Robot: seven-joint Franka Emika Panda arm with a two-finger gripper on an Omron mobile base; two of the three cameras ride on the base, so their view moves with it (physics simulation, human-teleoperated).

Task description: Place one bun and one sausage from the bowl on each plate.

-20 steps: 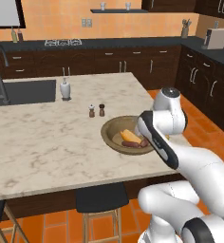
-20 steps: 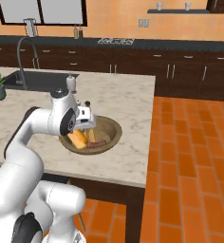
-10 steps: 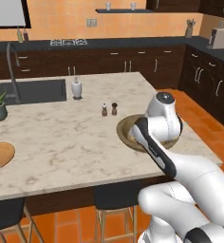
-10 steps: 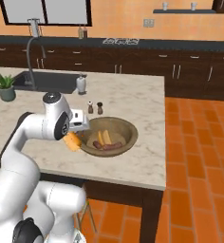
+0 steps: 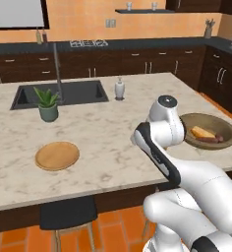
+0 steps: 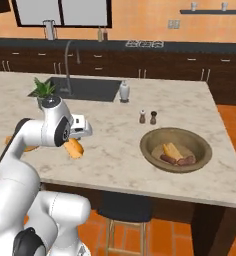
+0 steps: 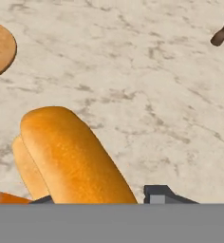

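Bun (image 7: 73,156) now off the bowl (image 6: 176,150) & out over bare marble; a sec ago it was still at the bowl rim, base has driven left since, so plate (image 5: 57,155), sink, plant now in view. My gripper (image 6: 75,144) is clamped wide around the bun, which sticks out past my fingertips (image 7: 156,193). Bowl w/ 2nd bun (image 6: 172,150) & sausages (image 6: 178,160) sits well apart to my right; plate ahead-left.

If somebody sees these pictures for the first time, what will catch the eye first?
The orange bun in the gripper, held above the marble counter. Next the wooden bowl at the counter's right, holding a bun and sausages, and the empty plate at its left.
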